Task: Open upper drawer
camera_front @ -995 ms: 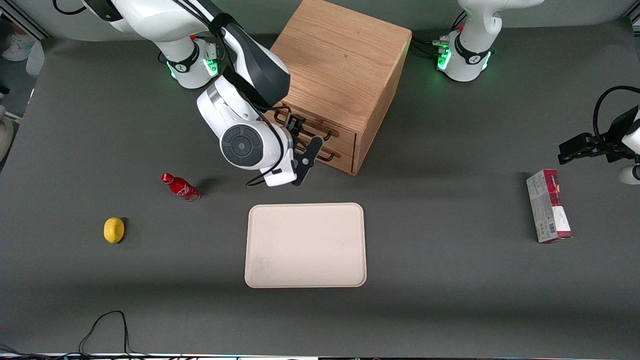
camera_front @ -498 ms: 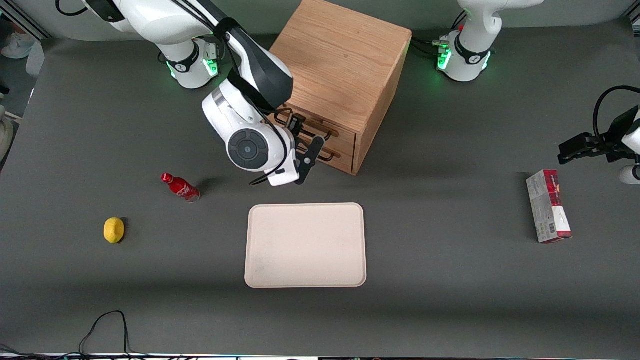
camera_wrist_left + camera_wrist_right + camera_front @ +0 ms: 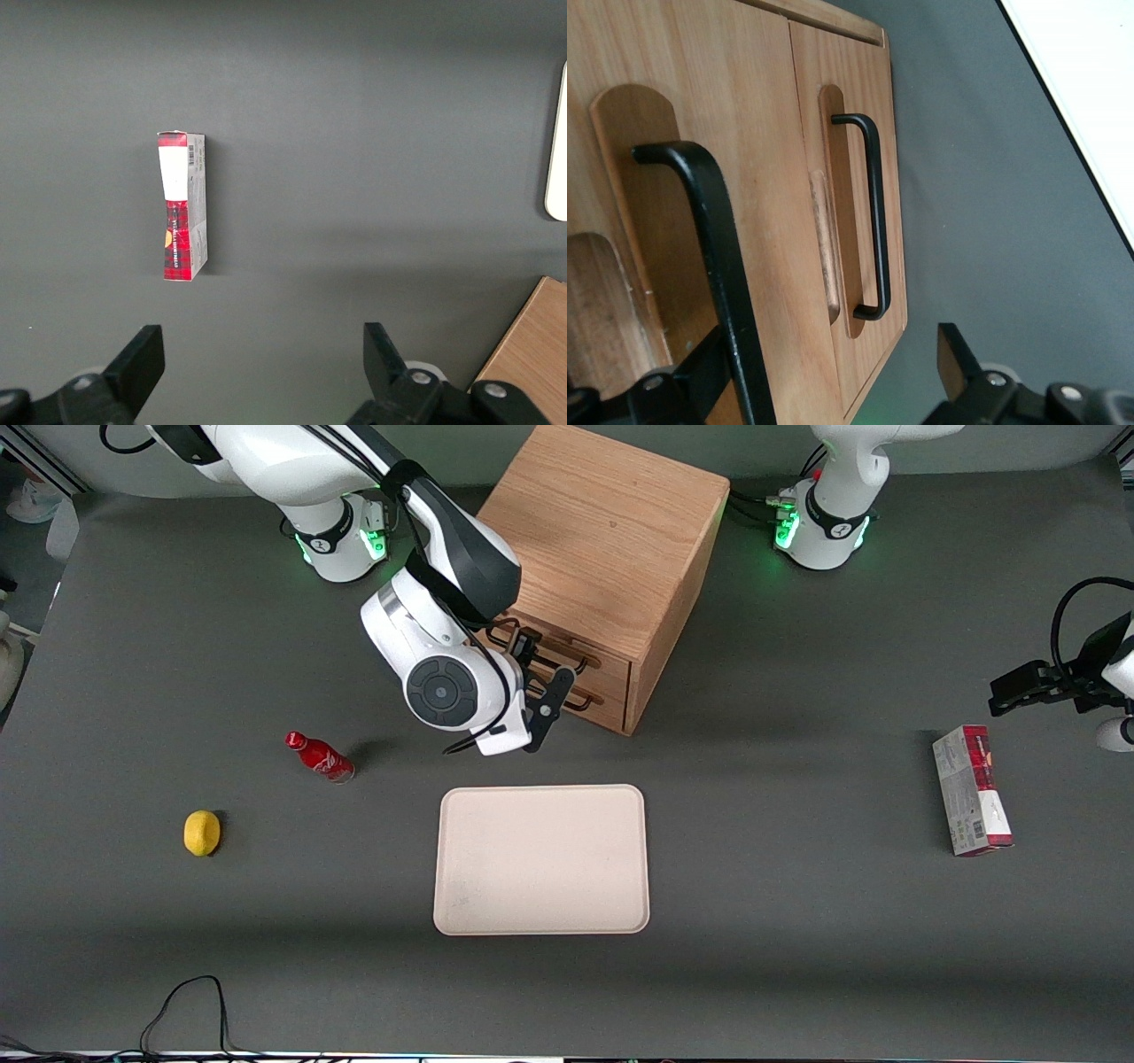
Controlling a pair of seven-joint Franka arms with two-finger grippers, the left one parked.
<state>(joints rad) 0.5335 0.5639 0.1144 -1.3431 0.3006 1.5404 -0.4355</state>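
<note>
The upper drawer point(image 3: 567, 657) sat closed in the wooden cabinet point(image 3: 611, 531) on the bench point(image 3: 797, 921). Its thin black handle point(image 3: 713, 257), probably rigid and easy to hook, was the place to grip. The tool point(image 3: 539, 691) hung spread open around that handle, holding nothing yet.

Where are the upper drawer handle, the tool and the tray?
upper drawer handle point(image 3: 722, 257), right wrist view, on the black bar.
tool point(image 3: 542, 682), front view, midway between the fingertips, at the drawer fronts.
tray point(image 3: 540, 859), front view, on its bare middle.
</note>
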